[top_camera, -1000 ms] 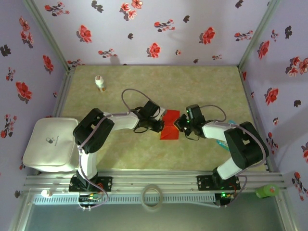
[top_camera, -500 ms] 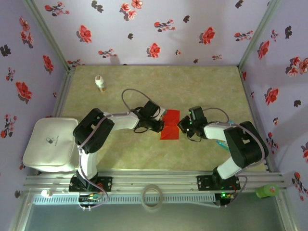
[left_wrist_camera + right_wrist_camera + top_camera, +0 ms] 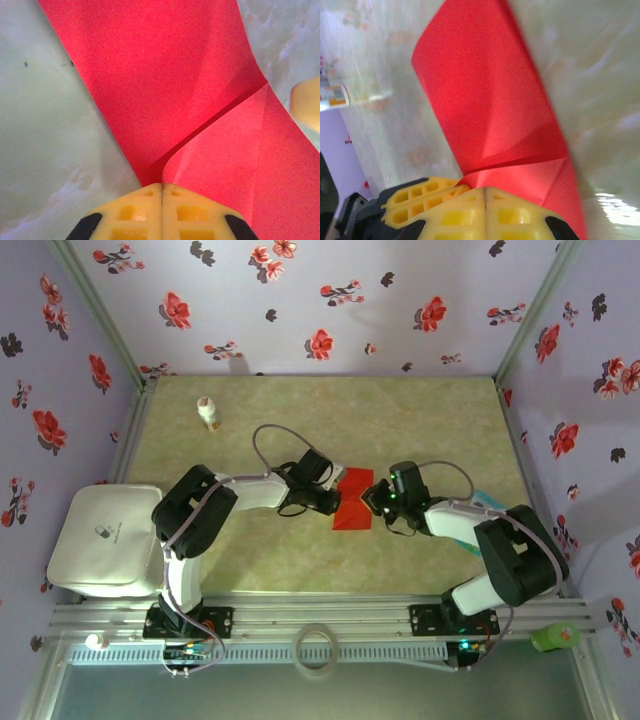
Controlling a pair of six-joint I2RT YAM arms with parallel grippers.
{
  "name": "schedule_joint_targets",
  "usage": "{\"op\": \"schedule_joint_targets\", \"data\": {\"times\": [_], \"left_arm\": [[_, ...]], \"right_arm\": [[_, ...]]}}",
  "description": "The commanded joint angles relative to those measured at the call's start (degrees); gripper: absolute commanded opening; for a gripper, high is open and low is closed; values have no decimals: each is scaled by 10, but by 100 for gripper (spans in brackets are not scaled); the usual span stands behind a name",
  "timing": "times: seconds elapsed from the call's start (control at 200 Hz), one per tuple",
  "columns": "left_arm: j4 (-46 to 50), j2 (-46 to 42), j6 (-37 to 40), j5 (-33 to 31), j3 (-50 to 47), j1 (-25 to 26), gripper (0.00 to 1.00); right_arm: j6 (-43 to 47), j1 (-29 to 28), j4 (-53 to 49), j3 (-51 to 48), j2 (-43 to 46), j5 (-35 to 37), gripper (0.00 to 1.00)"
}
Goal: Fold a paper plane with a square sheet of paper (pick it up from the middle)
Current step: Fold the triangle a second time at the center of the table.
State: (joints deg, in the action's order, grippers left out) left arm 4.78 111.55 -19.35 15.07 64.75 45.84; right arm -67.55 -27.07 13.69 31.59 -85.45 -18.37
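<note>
Roughly at the middle of the table (image 3: 420,420) lies the square sheet of paper (image 3: 353,512), bright red and no longer flat. From above it looks like a bow tie: wide at the far end and at the near end, narrow at the waist. The left wrist camera shows the sheet (image 3: 165,75) with a sharp crease that runs from the fingertips up to the right, and one part lies over the other along this line. In the right wrist camera the sheet (image 3: 480,100) rises from the fingertips and has a similar fold low down.

The left gripper (image 3: 333,502) touches the waist of the paper from the left side. Its yellow fingertips (image 3: 135,212) are pressed together, and the red edge goes in where they meet, so the jaws are closed on the paper. The right gripper (image 3: 372,498) meets the same waist from the right side. Its yellow fingertips (image 3: 510,215) are also pressed together but with no paper between them, so this gripper does not pinch the sheet.

Farther away, a small white bottle (image 3: 208,413) with an orange band stands near the far left corner, well apart from the paper. A white pouch (image 3: 105,540) lies beyond the left edge of the table. Flowered walls (image 3: 320,300) stand around the table.
</note>
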Motion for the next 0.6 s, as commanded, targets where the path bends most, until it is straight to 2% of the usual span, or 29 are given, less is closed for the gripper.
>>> {"op": "schedule_joint_targets", "data": {"times": [0.0,0.595], "left_arm": [[32,12,5,-6,-14,-5,0],[42,6,1,-3,-4,-4,0]], "right_arm": [[-4,-15,25,15,-36,-20,0],[0,-14,-22,-7,-72,18,0]]}}
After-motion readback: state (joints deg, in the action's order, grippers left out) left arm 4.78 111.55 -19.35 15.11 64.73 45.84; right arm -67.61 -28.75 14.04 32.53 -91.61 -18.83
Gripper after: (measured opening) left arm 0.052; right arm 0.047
